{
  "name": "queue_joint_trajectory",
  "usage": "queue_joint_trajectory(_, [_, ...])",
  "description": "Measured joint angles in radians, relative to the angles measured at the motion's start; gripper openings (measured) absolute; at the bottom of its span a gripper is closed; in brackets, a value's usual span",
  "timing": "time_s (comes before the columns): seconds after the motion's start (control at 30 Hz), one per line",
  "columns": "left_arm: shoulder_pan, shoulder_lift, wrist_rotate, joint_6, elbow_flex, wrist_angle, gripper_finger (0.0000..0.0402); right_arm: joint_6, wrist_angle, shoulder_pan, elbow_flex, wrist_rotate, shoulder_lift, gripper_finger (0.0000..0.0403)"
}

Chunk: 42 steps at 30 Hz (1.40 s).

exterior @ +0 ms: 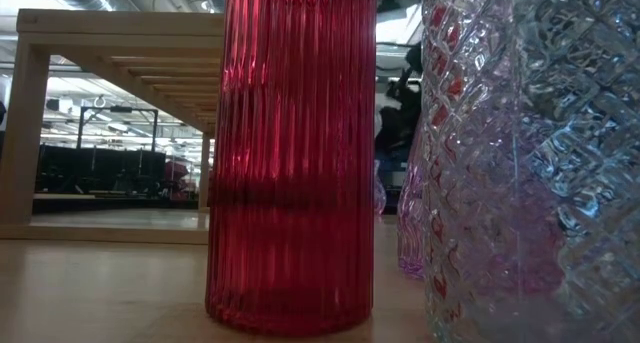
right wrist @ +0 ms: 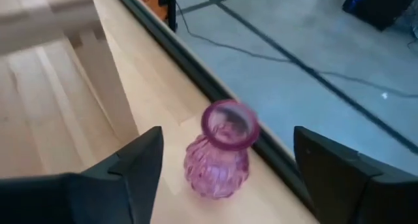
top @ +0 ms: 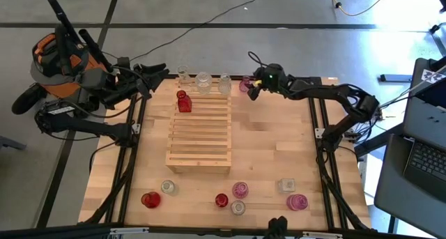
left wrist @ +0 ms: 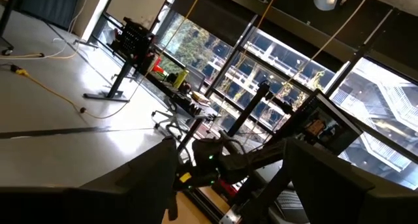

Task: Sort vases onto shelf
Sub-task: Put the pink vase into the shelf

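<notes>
High view showed the right gripper [top: 252, 88] at the table's [top: 279, 148] far edge, jaws spread wide on either side of a small pink vase [top: 244, 85] standing upright just beside the shelf's [top: 201, 136] far right corner, not clasping it. One red vase [top: 184, 102] and three clear vases [top: 203, 82] stood on the shelf's far tiers; seven more vases [top: 239, 190] lined the near edge. Off the table's far left corner, the left gripper [top: 159, 73] waited, fingers released.

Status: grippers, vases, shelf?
Right gripper open around pink vase beside shelf. Left gripper open, parked at table's far-left corner. Red vase on shelf.
</notes>
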Motion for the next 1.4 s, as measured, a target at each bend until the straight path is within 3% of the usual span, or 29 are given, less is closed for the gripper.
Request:
queue_joint_trajectory(0.27, [0.0, 0.0, 0.0, 0.0, 0.0, 0.0, 0.0275, 0.056, 0.135, 0.0, 0.001, -0.008, 0.11, 0.0323])
queue_joint_trajectory(0.6, [0.0, 0.0, 0.0, 0.0, 0.0, 0.0, 0.0275, 0.107, 0.326, -0.025, 0.001, -0.005, 0.23, 0.0301])
queue_joint_trajectory(0.83, [0.0, 0.0, 0.0, 0.0, 0.0, 0.0, 0.0275, 0.13, 0.341, -0.023, 0.003, -0.006, 0.267, 0.0238])
queue_joint_trajectory(1.13, [0.0, 0.0, 0.0, 0.0, 0.0, 0.0, 0.0275, 0.097, 0.396, -0.023, 0.003, -0.094, 0.264, 0.0078])
queue_joint_trajectory(1.4, [0.0, 0.0, 0.0, 0.0, 0.0, 0.0, 0.0275, 0.092, 0.376, -0.023, 0.003, -0.154, 0.16, 0.0077])
